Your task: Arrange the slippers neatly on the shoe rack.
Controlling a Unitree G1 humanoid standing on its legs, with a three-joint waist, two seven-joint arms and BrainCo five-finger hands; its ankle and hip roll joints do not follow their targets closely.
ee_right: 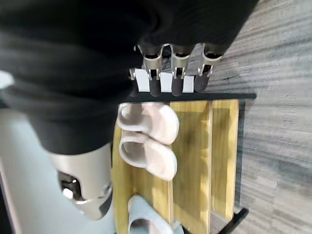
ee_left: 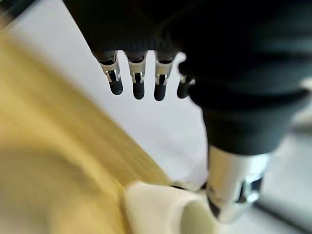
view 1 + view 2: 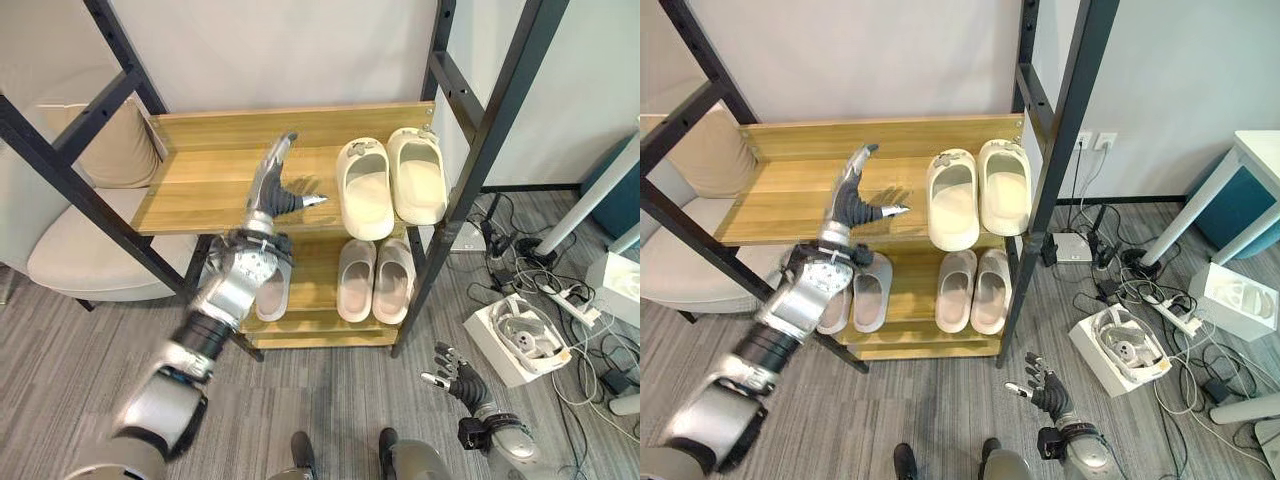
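Shoe rack (image 3: 200, 190): top shelf carries a cream slipper pair (image 3: 390, 183) at its right end, long axes running front-to-back, toes toward the robot. Lower shelf: pinkish pair (image 3: 376, 279) on the right, a grey pair (image 3: 855, 291) partly behind the left forearm. Left hand (image 3: 272, 188) is raised over the top shelf w/ the cream pair just beside it on its right, thumb tip pointing at the nearer slipper, not touching; far closer than the right hand (image 3: 458, 378), low near the floor. Both hands' fingers are straight, spread, holding nothing.
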